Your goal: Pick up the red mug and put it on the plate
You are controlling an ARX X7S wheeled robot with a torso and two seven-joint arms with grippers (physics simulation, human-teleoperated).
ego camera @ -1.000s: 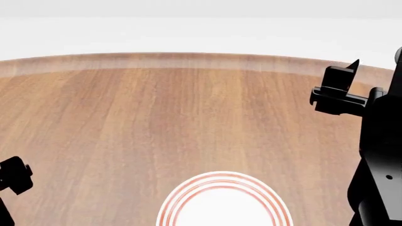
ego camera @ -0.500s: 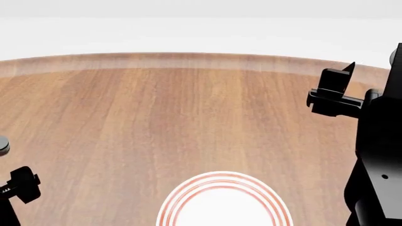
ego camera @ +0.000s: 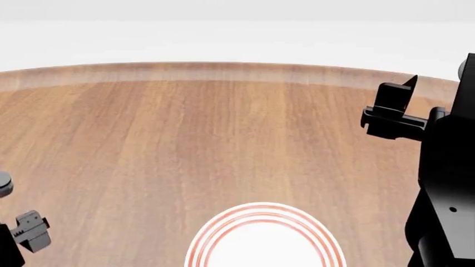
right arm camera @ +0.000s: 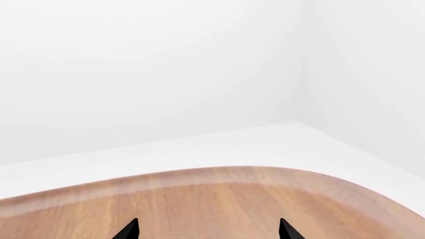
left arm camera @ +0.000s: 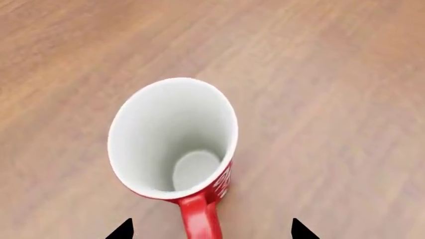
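Below the left claw (left arm camera: 211, 230) (wrist view only) stands the red mug (left arm camera: 174, 142).

Left arm: low at the head view's left edge, only a small part of it showing.
Left gripper (left arm camera: 211, 230): jaws spread wide, two dark tips visible, holding nothing.
Right arm: raised at the head view's right edge, black links upright.
Right gripper (right arm camera: 207, 230): jaws apart, tips pointing level, empty.
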